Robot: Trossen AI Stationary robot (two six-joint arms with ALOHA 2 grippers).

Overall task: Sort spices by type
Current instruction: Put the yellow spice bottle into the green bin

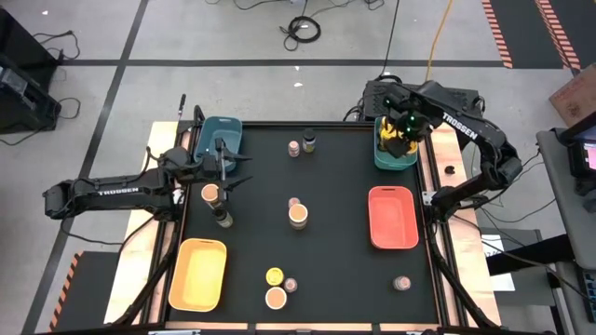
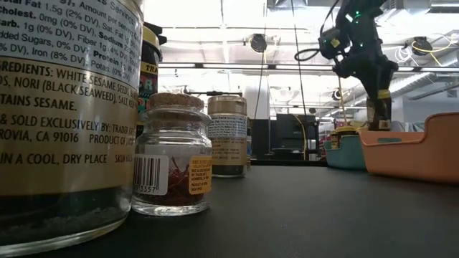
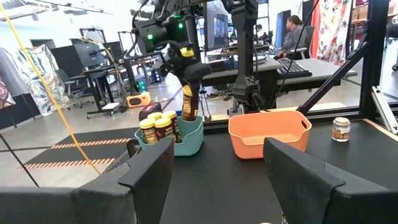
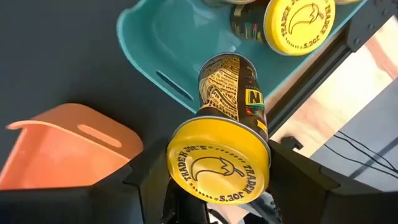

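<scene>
My right gripper [image 1: 399, 132] hangs over the teal tray [image 1: 384, 160] at the table's far right corner, shut on a yellow-lidded spice jar [image 4: 227, 118]. Other yellow-lidded jars [image 3: 155, 128] stand in that tray [image 3: 186, 142]. My left gripper [image 1: 228, 169] is open near the table's left edge, beside the blue tray [image 1: 219, 138]. Its fingers [image 3: 155, 168] touch nothing. A tan-lidded jar [image 1: 210, 194] is on the table just on its near side. My right gripper pinches the yellow-lidded jar at its lid end [image 4: 219, 163], one finger [image 4: 147, 180] on each side. It comes from above, pointing down. The jar [image 3: 188, 102] hangs upright below the fingers, its lower end behind the teal tray's rim. Whether it stands on the tray floor I cannot tell.
An orange tray [image 1: 392, 217] lies at the right and a yellow tray [image 1: 197, 272] at the near left. Loose jars stand mid-table [image 1: 297, 215], at the far edge [image 1: 308, 141] and near the front edge [image 1: 276, 298], with one [image 1: 402, 283] at the near right.
</scene>
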